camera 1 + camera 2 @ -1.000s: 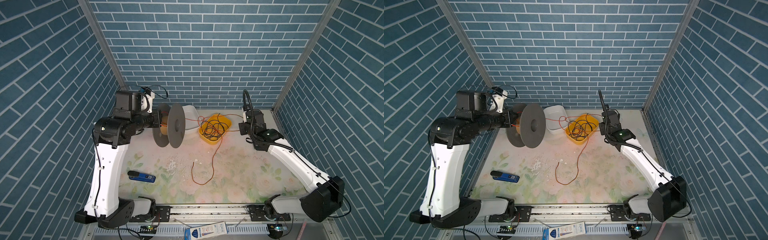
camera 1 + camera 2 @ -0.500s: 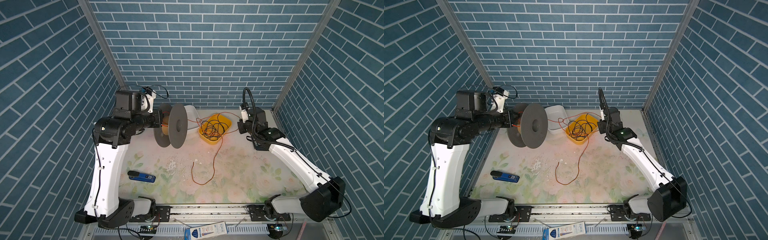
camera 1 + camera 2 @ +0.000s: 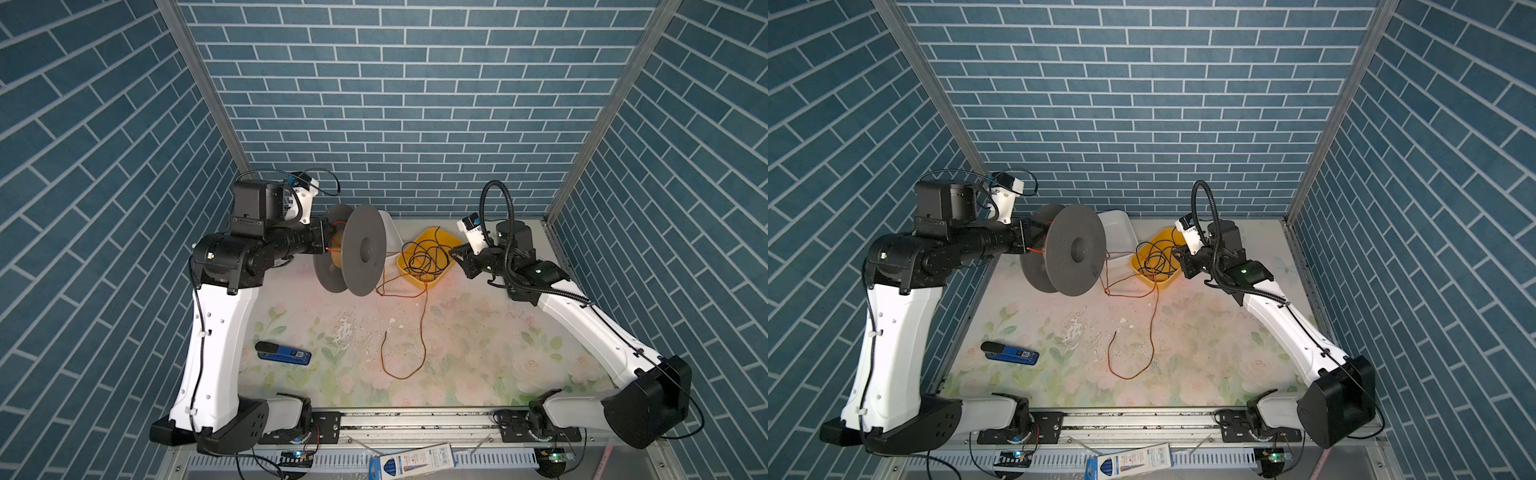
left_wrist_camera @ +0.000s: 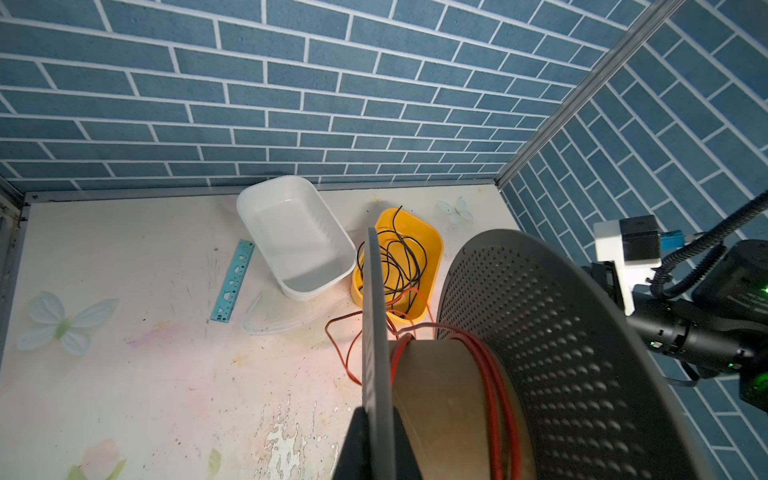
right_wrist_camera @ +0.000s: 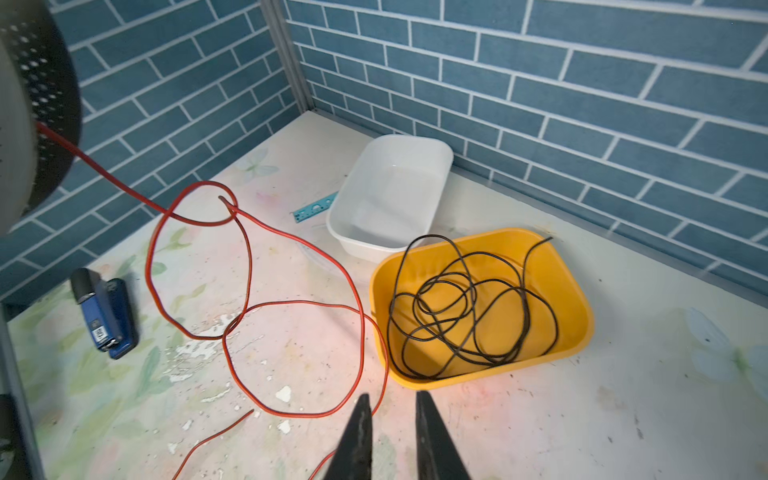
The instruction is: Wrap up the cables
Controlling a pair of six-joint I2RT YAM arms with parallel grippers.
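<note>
The cable (image 3: 423, 328) is a thin orange-red wire. It lies in loose loops on the table in both top views (image 3: 1153, 324) and in the right wrist view (image 5: 249, 257). A few turns sit on the spool's cardboard core (image 4: 494, 374). The grey perforated spool (image 3: 365, 249) (image 3: 1075, 249) hangs in the air. My left gripper (image 4: 377, 411) (image 3: 328, 243) is shut on the rim of one flange. My right gripper (image 5: 392, 397) (image 3: 456, 252) hovers low beside the yellow tub, open a little with nothing between its fingers. One cable strand runs past a finger (image 5: 361, 419).
A yellow tub (image 5: 457, 380) (image 3: 432, 282) holds a black wire tangle (image 5: 469, 307). A white tub (image 5: 345, 232) stands behind it, with a teal ruler (image 4: 232, 286) beside it. A blue stapler (image 3: 282, 353) lies front left. A pen box (image 3: 411, 459) rests on the front rail.
My right gripper has swung down toward the yellow tub and opened, letting go of the cable. The strand that ran to it now lies slack on the table. Left arm and spool have shifted a little to the right.
</note>
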